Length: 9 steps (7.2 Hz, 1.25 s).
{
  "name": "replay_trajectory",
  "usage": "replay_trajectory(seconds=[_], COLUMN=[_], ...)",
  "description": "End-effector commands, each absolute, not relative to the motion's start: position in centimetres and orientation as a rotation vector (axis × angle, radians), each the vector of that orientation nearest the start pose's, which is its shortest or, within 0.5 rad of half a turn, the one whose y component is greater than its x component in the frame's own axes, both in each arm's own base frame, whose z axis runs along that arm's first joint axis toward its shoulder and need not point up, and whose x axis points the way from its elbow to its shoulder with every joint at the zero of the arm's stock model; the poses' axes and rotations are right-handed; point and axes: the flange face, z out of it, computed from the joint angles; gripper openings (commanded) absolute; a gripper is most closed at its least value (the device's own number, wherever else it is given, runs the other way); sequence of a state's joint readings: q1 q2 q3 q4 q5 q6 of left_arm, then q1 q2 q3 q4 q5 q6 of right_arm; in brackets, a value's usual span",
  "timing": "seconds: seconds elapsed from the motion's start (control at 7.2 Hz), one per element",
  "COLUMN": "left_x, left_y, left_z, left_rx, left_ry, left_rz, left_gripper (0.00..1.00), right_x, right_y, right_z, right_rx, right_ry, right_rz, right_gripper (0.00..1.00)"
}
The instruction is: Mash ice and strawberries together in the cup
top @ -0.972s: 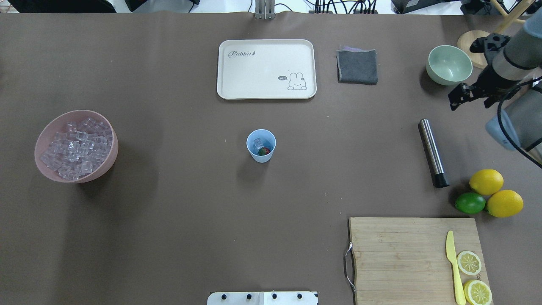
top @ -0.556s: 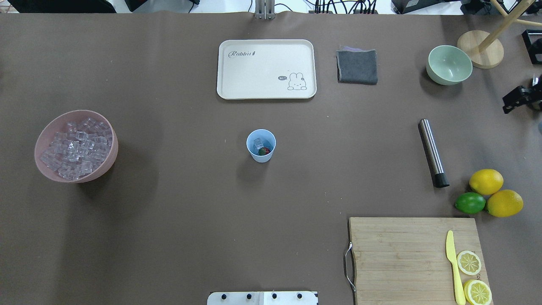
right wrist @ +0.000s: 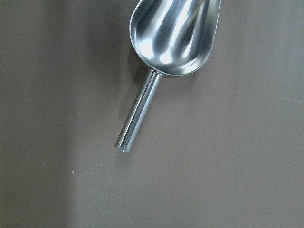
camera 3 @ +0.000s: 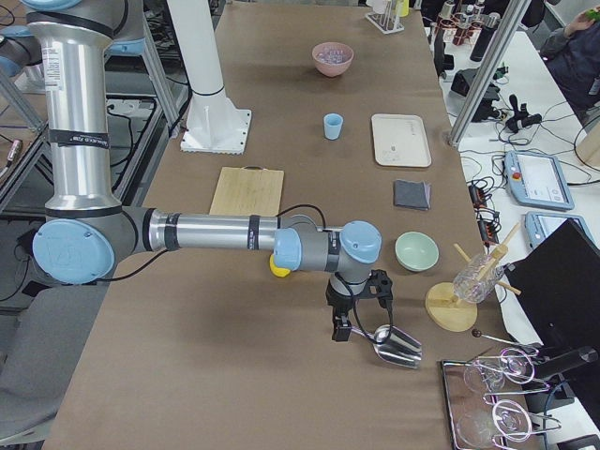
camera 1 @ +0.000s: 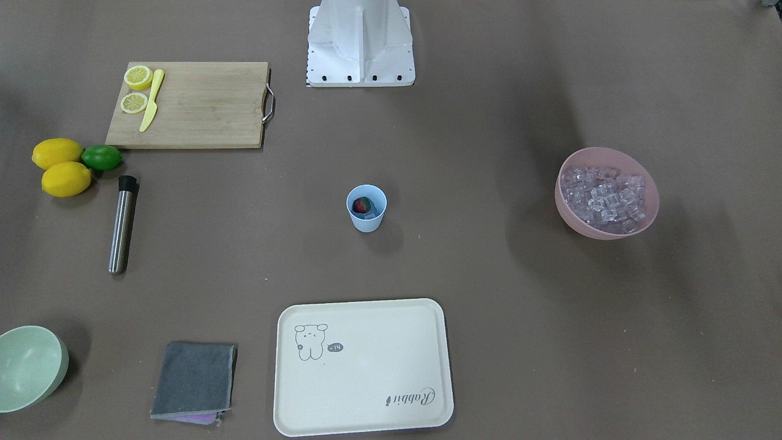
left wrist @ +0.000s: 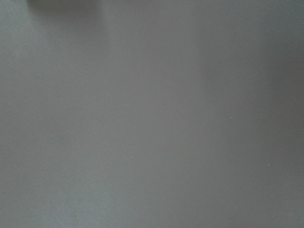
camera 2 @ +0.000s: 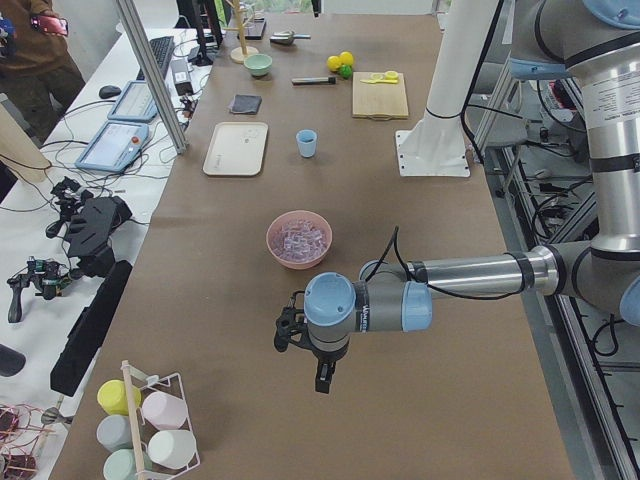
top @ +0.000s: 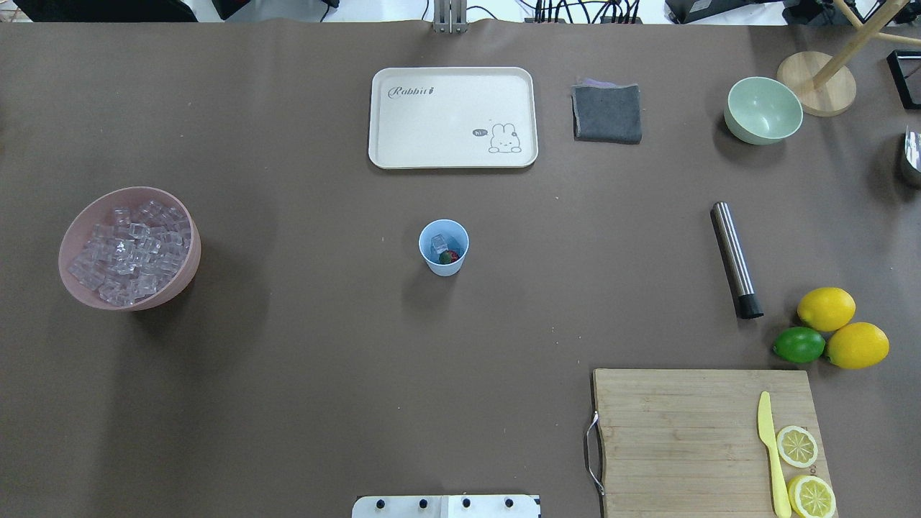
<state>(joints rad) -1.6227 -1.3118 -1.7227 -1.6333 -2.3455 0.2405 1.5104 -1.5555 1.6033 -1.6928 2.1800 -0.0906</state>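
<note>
Ice (top: 438,244), one clear cube, and the strawberry (top: 450,256) lie together inside the cup (top: 445,267). The cup stands upright near the middle of the desk (top: 309,345), well apart from both arms. Many more cubes fill the pink bowl (top: 191,255) on the robot's left side. A steel rod with a black end (top: 733,257) lies flat on the right side, near the lemons (top: 826,308). The left tool (camera 2: 321,382) hangs over bare desk, past the pink bowl; it is wide open. The right tool (camera 3: 341,332) hangs just beside a metal scoop (camera 3: 397,345) that lies on the desk; it is also wide open.
</note>
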Motion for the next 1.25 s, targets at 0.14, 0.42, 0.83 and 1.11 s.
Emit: replay_trajectory(seconds=[0.14, 0.42, 0.83, 1.11], left_x=[-8.3, -8.3, -8.3, -8.3], left_y=[-37.6, -38.3, -38.8, -38.8], left_z=[69.3, 68.4, 68.2, 68.2], left_rx=[0.061, 0.082, 0.089, 0.091], left_ry=[0.771, 0.77, 0.769, 0.769], left_rz=[0.15, 0.157, 0.161, 0.163], left_gripper=[0.99, 0.99, 0.99, 0.99], right_x=[9.3, 9.3, 9.3, 9.3], right_y=[-47.5, -47.3, -46.2, -45.9], right_z=[61.5, 61.3, 62.4, 61.9], right_rx=[-0.11, -0.102, -0.119, -0.105], right_ry=[-0.62, -0.633, -0.629, -0.626], right_rz=[-0.032, -0.031, -0.022, -0.034], right_gripper=[1.0, 1.0, 1.0, 1.0])
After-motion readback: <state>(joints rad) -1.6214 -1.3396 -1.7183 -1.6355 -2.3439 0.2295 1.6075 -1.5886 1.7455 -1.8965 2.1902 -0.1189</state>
